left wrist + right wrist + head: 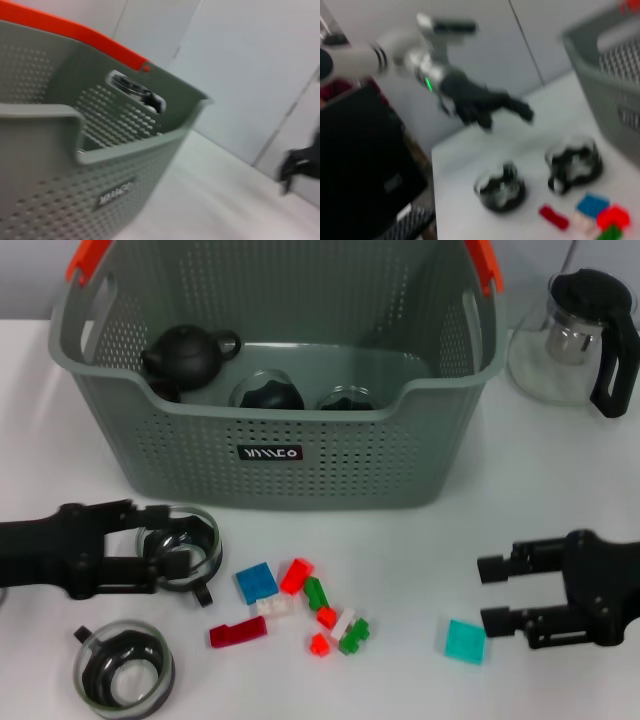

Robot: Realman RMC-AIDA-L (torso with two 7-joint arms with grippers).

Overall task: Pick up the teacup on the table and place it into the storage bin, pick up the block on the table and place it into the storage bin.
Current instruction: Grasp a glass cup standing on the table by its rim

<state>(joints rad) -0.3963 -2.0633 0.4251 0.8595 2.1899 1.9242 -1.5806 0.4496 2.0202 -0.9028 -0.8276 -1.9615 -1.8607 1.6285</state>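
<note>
White desk (420, 560) carries everything, and on it the left gripper (160, 550) has its fingers open near a glass teacup (185, 540) just in front of the storage bin (280, 455). Thin, slick and breakable, the cup wants a gentle rim or wall hold. The right gripper (495, 593) hovers with fingers spread beside a teal block (465, 641), light, stiff, easily pinched by its flat sides.

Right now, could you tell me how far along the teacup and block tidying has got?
Done: the storage bin already holds a black teapot and two cups. In progress: the left gripper is at a glass teacup in front of the bin, not yet lifted. Left: a second teacup, the scattered blocks, and a teal block beside the open right gripper.
</note>
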